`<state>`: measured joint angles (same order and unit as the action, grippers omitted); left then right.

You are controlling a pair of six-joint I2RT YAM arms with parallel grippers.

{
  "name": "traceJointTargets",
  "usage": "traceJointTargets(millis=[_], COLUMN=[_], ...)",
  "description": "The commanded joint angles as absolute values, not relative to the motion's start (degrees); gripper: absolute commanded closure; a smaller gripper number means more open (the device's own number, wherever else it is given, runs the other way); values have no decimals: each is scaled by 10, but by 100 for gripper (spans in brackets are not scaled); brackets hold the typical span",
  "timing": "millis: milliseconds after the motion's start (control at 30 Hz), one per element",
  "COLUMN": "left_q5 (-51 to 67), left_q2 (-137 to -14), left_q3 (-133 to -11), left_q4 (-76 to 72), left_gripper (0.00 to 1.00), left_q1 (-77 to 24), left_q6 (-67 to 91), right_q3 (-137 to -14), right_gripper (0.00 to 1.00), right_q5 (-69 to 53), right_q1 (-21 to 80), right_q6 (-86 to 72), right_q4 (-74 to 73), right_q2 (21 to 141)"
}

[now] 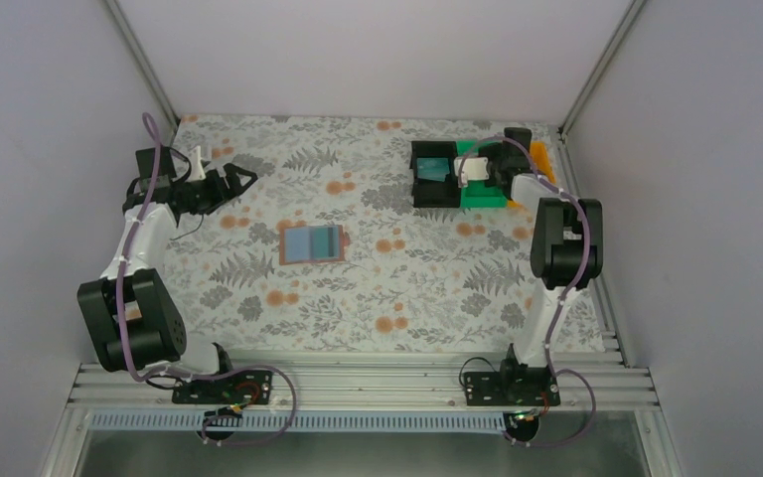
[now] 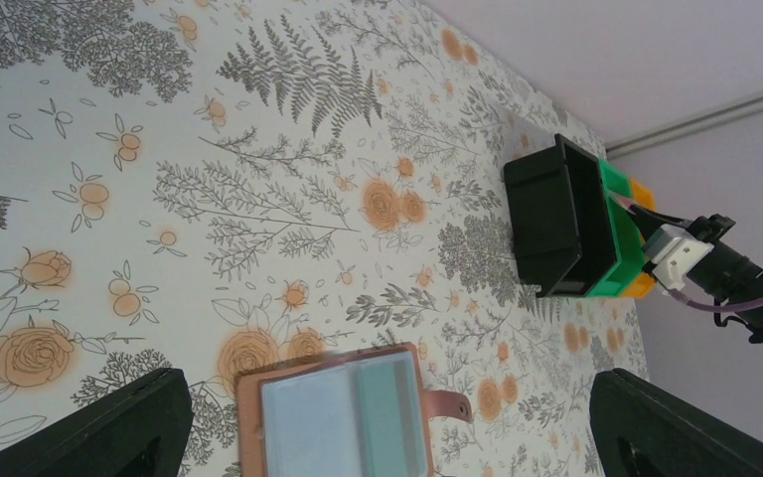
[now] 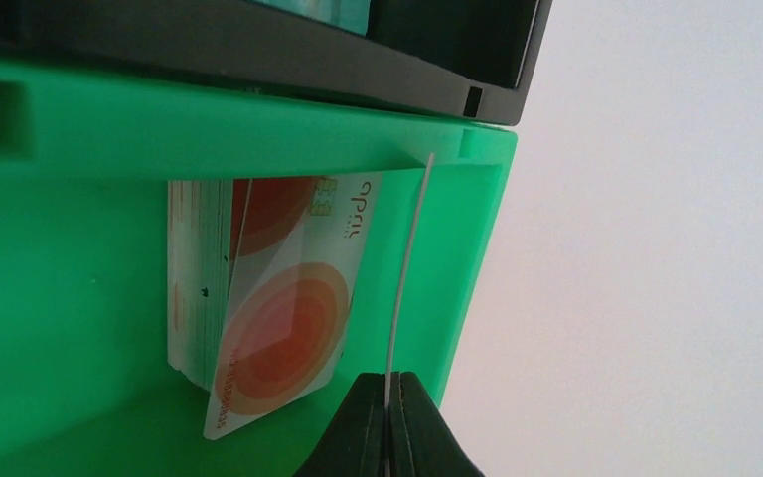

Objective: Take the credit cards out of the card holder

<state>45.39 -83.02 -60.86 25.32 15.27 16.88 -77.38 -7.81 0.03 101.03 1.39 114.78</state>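
The card holder point(image 1: 312, 243) lies open and flat on the flowered table point(image 1: 407, 298), a little left of the middle of the overhead view, with its salmon edge framing a light blue inside. In the left wrist view it sits at the bottom centre, its tab pointing right. One half is pale blue and the other a greener teal; whether that teal panel is a card or a pocket cannot be told. The left gripper point(image 1: 241, 179) hangs in the upper left of the overhead view, well apart from the holder, holding nothing. Its fingers point(image 2: 109, 432) stand wide apart at the two bottom corners of its own camera's picture. In the upper right of the overhead view three bins sit touching side by side: a black bin point(image 1: 434, 189), a green bin point(image 1: 485, 191) and an orange bin point(image 1: 540, 159) next to the wall. A teal card point(image 1: 435, 169) rests in the black bin. The right gripper point(image 3: 389, 393) is over the green bin with its jaws pressed together on a thin whitish card point(image 3: 409, 258). That card is seen edge-on as a pale line running from the fingertips up to the bin's rim. To its left in the right wrist view, a stack of cards point(image 3: 278, 308) with red-orange circles stands on edge inside the green bin. The frontmost card of the stack tilts away from the rest.
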Motion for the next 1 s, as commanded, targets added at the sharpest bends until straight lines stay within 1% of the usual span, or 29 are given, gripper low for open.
traceJointTargets(millis=[0, 233, 467, 700, 733, 833, 933, 967], left_q5=[450, 452, 453, 464, 463, 463, 464, 465], left_q2=[-835, -843, -855, -859, -857, -858, -864, -866], left_q3=[-623, -624, -626, -629, -629, -630, -631, -632], left_q4=[242, 241, 242, 243, 243, 243, 244, 244], left_gripper=[0, 0, 0, 0, 0, 0, 0, 0], left_q1=[156, 156, 156, 155, 155, 155, 156, 156], left_q6=[156, 158, 158, 157, 157, 156, 157, 157], right_q3=[-800, -836, -797, -810, -809, -806, -798, -795], right_gripper=[96, 96, 96, 96, 94, 77, 70, 65], right_q5=[-95, -95, -93, -90, -88, -96, -93, -92], right_q1=[0, -2, -4, -5, -5, -5, -5, -5], right_q6=[1028, 1034, 1040, 1054, 1055, 1057, 1058, 1061], right_q4=[13, -2, 7, 1, 4, 4, 7, 9], right_q2=[1170, 1198, 1175, 1187, 1189, 1184, 1175, 1171])
